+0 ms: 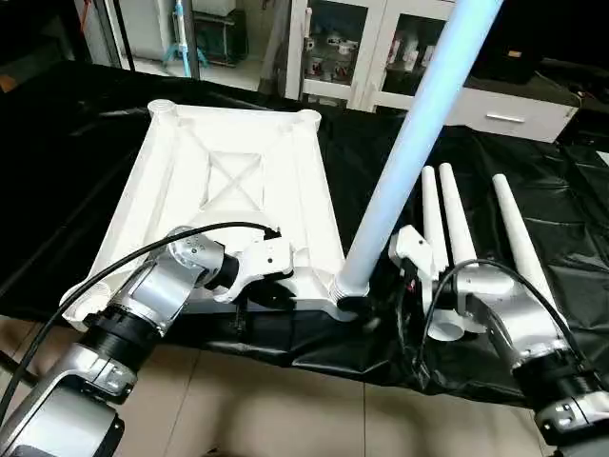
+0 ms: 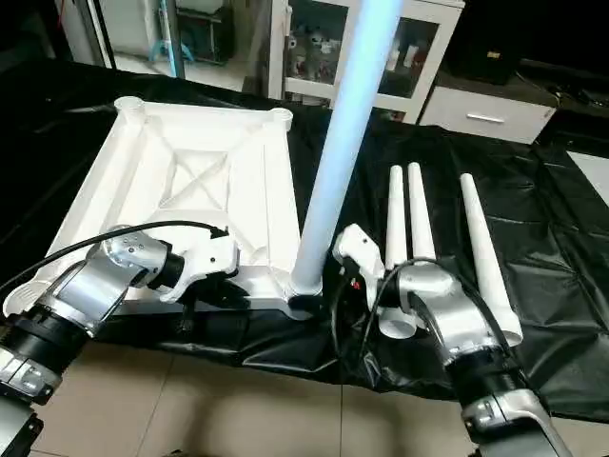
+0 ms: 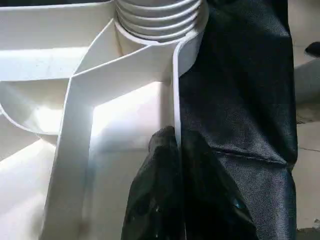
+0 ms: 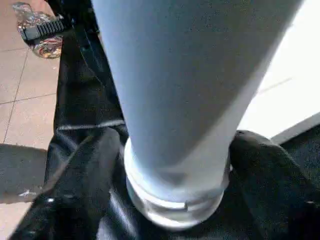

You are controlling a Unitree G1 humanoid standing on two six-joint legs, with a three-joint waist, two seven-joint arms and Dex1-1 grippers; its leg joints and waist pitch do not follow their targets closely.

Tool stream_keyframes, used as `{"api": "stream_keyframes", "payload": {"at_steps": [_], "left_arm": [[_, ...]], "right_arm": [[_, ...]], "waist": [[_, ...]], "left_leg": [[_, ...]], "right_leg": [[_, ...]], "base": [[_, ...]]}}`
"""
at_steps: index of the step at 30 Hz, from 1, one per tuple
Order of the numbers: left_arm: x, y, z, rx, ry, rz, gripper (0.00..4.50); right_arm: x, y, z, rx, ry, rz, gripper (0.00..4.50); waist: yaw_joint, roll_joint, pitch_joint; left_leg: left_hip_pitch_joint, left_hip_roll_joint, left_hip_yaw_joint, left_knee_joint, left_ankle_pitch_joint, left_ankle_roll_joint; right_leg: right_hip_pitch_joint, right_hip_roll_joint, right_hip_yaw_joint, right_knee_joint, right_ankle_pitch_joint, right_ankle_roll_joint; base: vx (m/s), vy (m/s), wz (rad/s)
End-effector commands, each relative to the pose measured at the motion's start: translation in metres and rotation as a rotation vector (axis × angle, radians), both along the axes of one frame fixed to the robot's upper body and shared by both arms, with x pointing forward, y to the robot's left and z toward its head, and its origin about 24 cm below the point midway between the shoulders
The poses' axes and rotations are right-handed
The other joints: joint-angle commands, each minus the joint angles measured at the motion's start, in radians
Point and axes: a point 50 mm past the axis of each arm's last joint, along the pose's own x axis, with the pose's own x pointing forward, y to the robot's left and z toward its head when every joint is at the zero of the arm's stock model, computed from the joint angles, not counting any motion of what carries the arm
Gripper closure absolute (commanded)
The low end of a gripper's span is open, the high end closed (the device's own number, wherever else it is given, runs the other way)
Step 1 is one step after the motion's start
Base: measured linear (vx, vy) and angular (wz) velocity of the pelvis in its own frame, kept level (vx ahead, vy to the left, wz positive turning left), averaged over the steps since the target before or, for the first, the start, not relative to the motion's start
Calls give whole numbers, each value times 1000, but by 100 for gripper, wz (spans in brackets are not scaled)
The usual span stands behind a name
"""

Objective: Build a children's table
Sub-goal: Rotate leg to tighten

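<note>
The leg (image 1: 409, 143) is stood nearly upright in the near corner socket (image 1: 347, 303) of the top (image 1: 228, 181), its base bracketed by the spread fingers of the right hand (image 1: 376, 286); the left hand (image 1: 276, 295), clamped on the top's near rim, lies alongside.

table top (image 1: 228, 181) lying underside up on the work table (image 1: 76, 143), one leg (image 1: 404, 152) standing in the top's near right corner socket (image 1: 350, 295), three legs (image 1: 457, 228) lying right of the top, cabinet (image 1: 381, 48) behind the top
</note>
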Motion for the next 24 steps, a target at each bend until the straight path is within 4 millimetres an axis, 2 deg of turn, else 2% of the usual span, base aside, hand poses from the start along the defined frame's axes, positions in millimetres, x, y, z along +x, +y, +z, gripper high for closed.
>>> {"api": "stream_keyframes", "payload": {"at_steps": [1, 9, 20, 22, 23, 24], "left_arm": [[-13, -4, -24, 84, 94, -54, 450], [-14, -3, -25, 90, 100, -60, 450], [-16, -3, -27, 98, 108, -60, 450], [-15, -5, -27, 74, 103, -33, 450], [-12, -9, -27, 36, 93, 22, 450], [-9, -12, -27, 12, 77, 62, 450]], "right_arm": [[4, -4, 3, -3, -18, -17, 124], [2, -3, 0, -5, -15, -4, 177], [-2, -3, -6, -22, -3, 16, 183], [-1, -3, -12, -33, 5, -33, 184], [4, -3, -20, -52, 10, -131, 184], [6, -3, -25, -68, 17, -197, 184]], "waist": [[-2, 8, -58], [-2, 9, -58], [-1, 8, -59], [-2, 8, -58], [-3, 8, -58], [-6, 8, -52]], "left_leg": [[7, 41, -7, -63, -131, 38], [8, 40, -7, -62, -130, 38], [8, 40, -7, -61, -126, 40], [7, 40, -7, -61, -133, 37], [8, 40, -6, -62, -137, 31], [6, 40, -8, -67, -175, 18]], "right_leg": [[52, -69, 46, -46, -100, -241], [53, -67, 45, -44, -82, -248], [53, -67, 45, -43, -82, -249], [52, -67, 45, -44, -94, -247], [51, -68, 46, -45, -101, -247], [50, -68, 44, -54, -167, -233]], "base": [[0, 0, 0], [0, 0, 0], [0, 0, 0], [0, 0, 0], [0, 0, 0], [0, 0, 0]]}}
